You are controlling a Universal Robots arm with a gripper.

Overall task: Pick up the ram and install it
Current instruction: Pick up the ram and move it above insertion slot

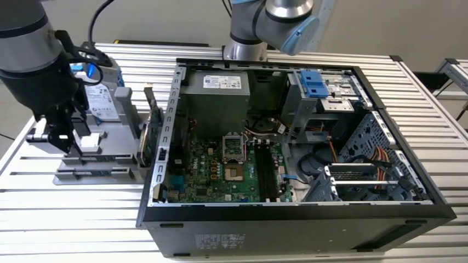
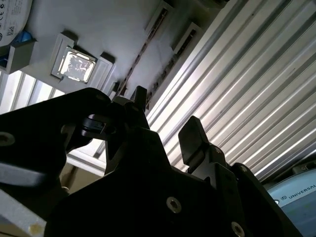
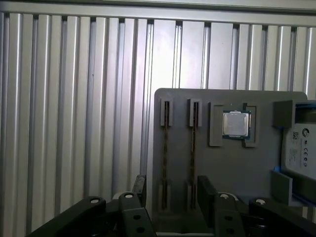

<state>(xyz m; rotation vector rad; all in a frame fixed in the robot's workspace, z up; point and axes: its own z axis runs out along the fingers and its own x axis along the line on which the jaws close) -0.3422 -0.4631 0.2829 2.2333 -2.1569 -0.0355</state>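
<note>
First wrist view: the end effector [image 3: 172, 191] is being held, jaws apart, above the holder [image 3: 242, 173], where ram sticks [image 3: 166, 148] are being kept beside a processor [image 3: 236, 123] and drive [image 3: 302, 148].

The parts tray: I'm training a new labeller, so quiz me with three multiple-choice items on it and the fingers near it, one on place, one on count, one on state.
1. Where does the silver chip sit?
A. In a square recess of the grey tray
B. On the bare table slats
C. Inside the computer case

2. How many long narrow slots does the tray have?
A. One
B. Two
C. Four

3. How are the fingers?
A. Shut on the ram
B. Open, holding nothing
C. Shut on the chip

Answers:
1 A: in the first wrist view, the recess walls frame the chip.
2 B: two slots run side by side next to the chip.
3 B: both wrist views show them apart with a free gap.
</note>
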